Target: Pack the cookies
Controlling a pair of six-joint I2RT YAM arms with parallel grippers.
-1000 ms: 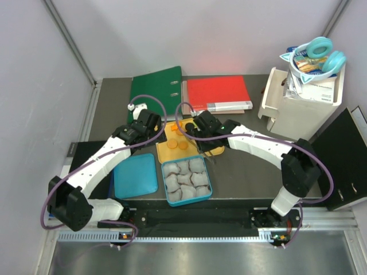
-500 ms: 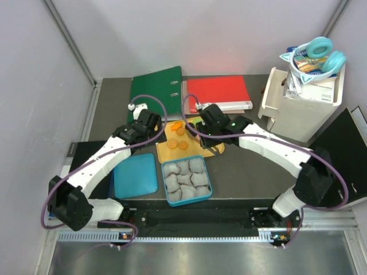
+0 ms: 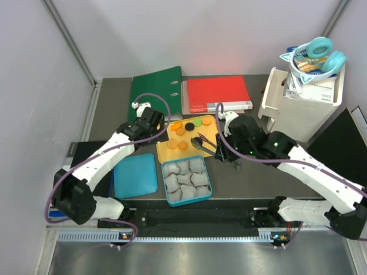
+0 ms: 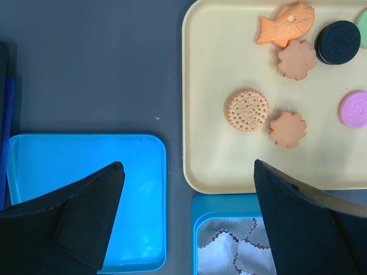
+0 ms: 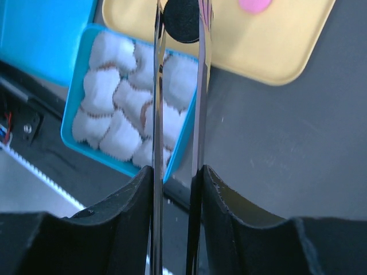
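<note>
1. The right tool (image 5: 176,177) is clamped on metal tongs (image 5: 199,86), whose blades point at the yellow tray (image 4: 218,160).
2. A round black cookie (image 5: 182,20) sits between the tong tips; I cannot tell whether they grip it.
3. The left tool (image 4: 187,166) gapes wide and empty.
4. Other cookies (image 4: 247,110) lie flat on the tray, orange and pink.

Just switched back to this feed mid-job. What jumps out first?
The right gripper has its jaws closed on metal tongs, whose tips pinch a black cookie above where the yellow tray meets the blue tin. The tin is packed with grey paper cups, and a flat blue lid lies to its left. The left gripper hangs wide open over the tray's near left corner.
</note>
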